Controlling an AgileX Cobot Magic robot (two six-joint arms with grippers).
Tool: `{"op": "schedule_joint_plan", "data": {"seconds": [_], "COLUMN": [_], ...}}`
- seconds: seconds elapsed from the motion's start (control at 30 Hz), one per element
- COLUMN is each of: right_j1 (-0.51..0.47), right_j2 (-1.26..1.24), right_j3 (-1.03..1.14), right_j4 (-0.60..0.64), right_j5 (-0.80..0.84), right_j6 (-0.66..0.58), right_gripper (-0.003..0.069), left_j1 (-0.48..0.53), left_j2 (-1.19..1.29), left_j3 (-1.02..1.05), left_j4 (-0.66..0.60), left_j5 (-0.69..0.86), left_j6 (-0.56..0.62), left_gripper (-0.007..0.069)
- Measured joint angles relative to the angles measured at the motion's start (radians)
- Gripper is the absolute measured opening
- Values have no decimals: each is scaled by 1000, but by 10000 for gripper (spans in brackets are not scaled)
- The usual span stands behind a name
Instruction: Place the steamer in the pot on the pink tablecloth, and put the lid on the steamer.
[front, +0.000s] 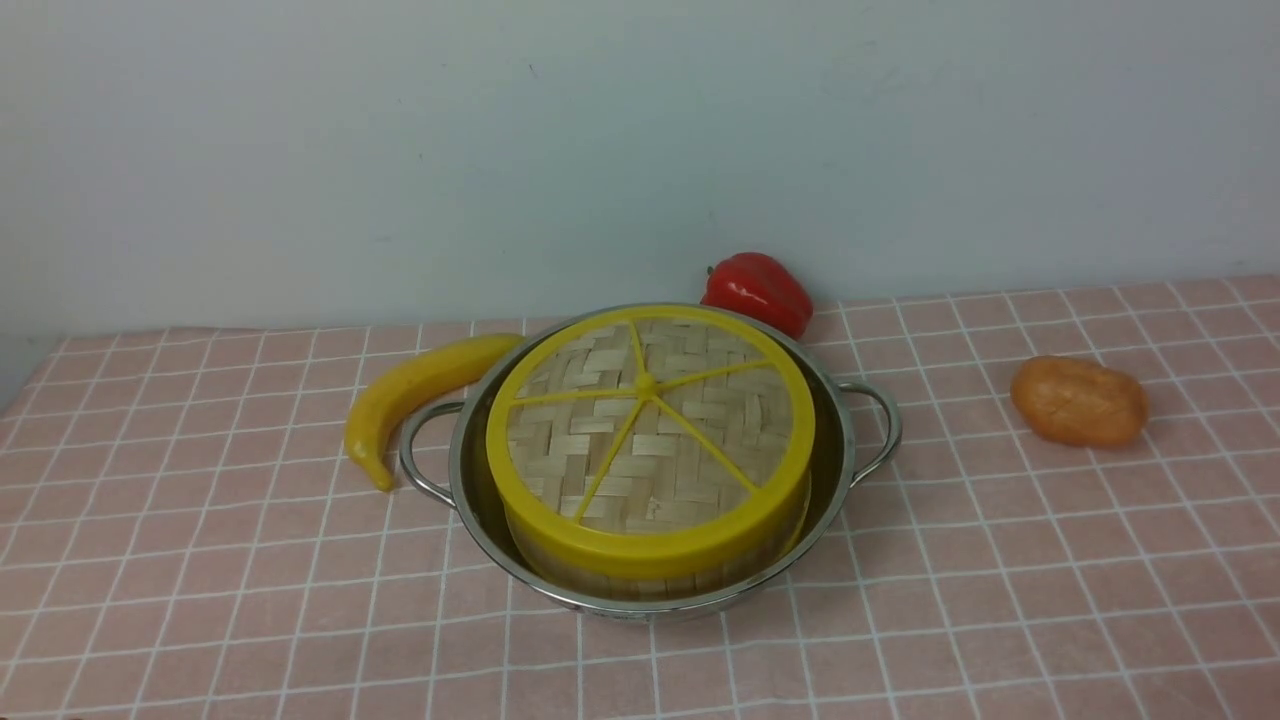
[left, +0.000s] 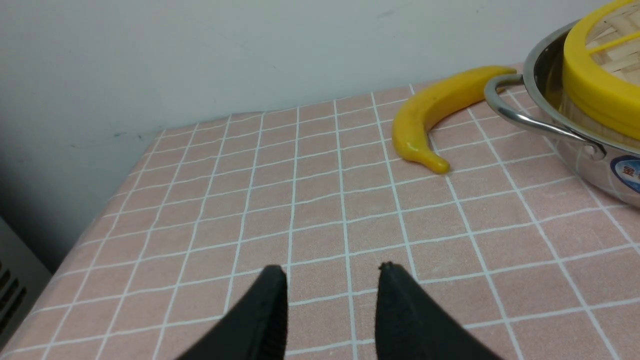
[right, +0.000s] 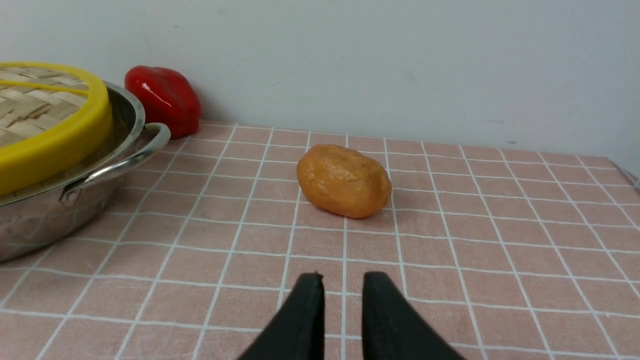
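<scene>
pink tablecloth (front: 300, 560) with a white grid runs up to a plain pale wall (front: 600, 150). on it sits the steel pot (front: 680, 607), its two loop handles pointing left and right. inside stands the steamer (front: 660, 582), topped by the woven lid (front: 690, 450). smaller things lie around: banana, bread and red pepper. both claws, left gripper (left: 332, 270) and right gripper (right: 344, 280), show parted fingers with bare cloth between them, holding nothing. i judge the job done; the best handling now is to keep both arms clear, and if the lid needs seating, to press its rim lightly and evenly. the lid is round, so no long axis; it faces up, knob on top, tipped slightly towards me perhaps.
</scene>
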Motion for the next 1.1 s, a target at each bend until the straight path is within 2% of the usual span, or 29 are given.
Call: {"op": "schedule_joint_plan", "data": {"seconds": [1.1], "right_j1": [0], "right_j2": [0], "right_j3": [0], "right_j4": [0], "right_j5": [0], "right_j6": [6], "right_gripper": [209], "left_j1": [0], "left_j2": [0], "left_j3": [0], "left_j4": [0], "left_j5": [0], "left_j6": [0], "left_gripper": [243]}}
